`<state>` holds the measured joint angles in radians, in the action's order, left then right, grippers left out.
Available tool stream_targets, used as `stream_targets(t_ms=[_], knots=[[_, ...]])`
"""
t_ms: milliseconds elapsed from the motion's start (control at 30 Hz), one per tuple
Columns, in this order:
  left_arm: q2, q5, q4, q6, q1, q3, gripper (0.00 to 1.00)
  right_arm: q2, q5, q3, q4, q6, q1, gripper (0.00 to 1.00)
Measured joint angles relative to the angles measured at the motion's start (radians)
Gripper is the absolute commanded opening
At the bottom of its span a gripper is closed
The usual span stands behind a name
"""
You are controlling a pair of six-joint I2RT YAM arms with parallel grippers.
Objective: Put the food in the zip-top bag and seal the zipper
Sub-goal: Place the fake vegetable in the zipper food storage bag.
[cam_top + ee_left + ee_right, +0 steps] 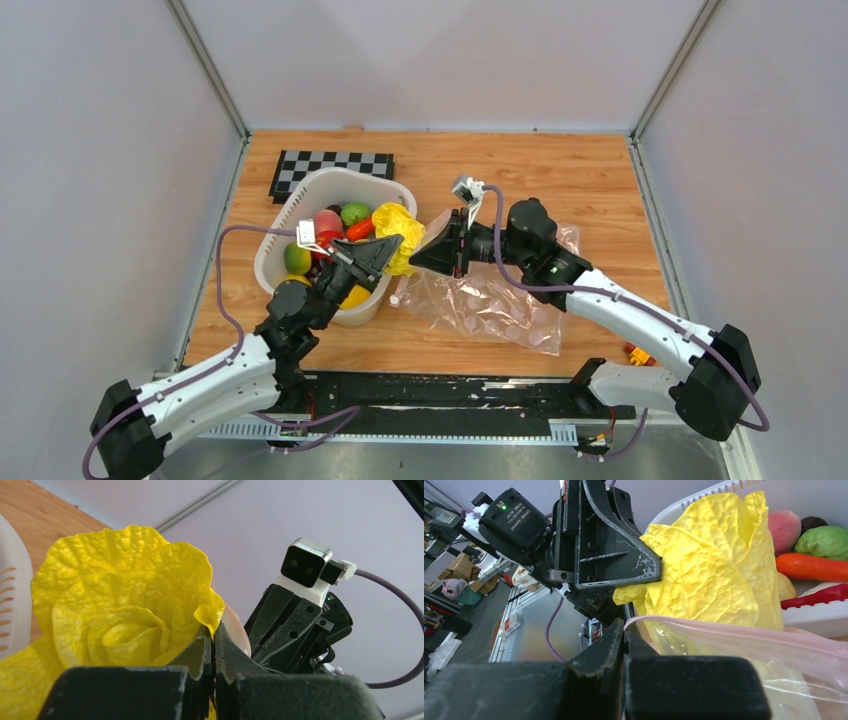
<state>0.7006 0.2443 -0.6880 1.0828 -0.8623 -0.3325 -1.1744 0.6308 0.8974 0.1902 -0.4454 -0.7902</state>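
Observation:
My left gripper point(392, 246) is shut on a leaf of the yellow cabbage point(398, 228), held in the air beside the basket; the leaf is pinched between its fingers in the left wrist view point(214, 630). The cabbage fills much of the left half of that view point(120, 615) and shows in the right wrist view point(714, 565). My right gripper point(425, 258) is shut on the pink zipper strip point(734, 635) at the mouth of the clear zip-top bag point(490, 300), lifting that edge just below the cabbage. More food, a carrot point(809, 566), chili point(819, 596), lime point(354, 213) and peach-coloured fruit point(328, 221), lies in the basket.
The white slotted basket point(300, 200) stands left of centre on the wooden table. A checkerboard mat point(335, 165) lies behind it. The bag spreads over the table to the right. A small orange object point(640, 355) lies near the right arm's base.

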Motion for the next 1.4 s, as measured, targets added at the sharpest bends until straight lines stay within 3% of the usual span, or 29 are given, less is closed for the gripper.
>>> stream_targets(t_ms=[67,200,367,500,600,1000,1267,1400], knots=[[-0.013,-0.001,0.046,-0.015,0.0,-0.016,0.0,0.0,-0.005,-0.013,0.03,-0.012,-0.001,0.0],[-0.015,-0.016,0.153,-0.061,0.001,-0.079,0.15,-0.01,-0.054,-0.045,0.088,-0.053,0.0,0.0],[-0.047,-0.002,0.344,-0.153,0.001,-0.167,0.35,-0.081,-0.047,-0.063,0.167,-0.091,-0.001,0.0],[-0.098,0.054,0.48,-0.226,0.001,-0.197,0.6,-0.188,-0.029,-0.068,0.215,-0.128,-0.001,0.0],[-0.119,0.093,0.57,-0.279,0.002,-0.214,0.69,-0.248,-0.026,-0.079,0.252,-0.158,-0.001,0.0],[-0.155,0.13,0.917,-0.509,0.005,-0.38,0.71,-0.275,-0.095,-0.084,0.311,-0.217,-0.005,0.0],[-0.246,-0.029,1.123,-0.589,0.006,-0.416,0.57,-0.288,-0.109,-0.09,0.346,-0.264,-0.006,0.0],[-0.249,-0.106,1.194,-0.584,0.006,-0.402,0.57,-0.288,-0.115,-0.093,0.345,-0.267,-0.006,0.0]])
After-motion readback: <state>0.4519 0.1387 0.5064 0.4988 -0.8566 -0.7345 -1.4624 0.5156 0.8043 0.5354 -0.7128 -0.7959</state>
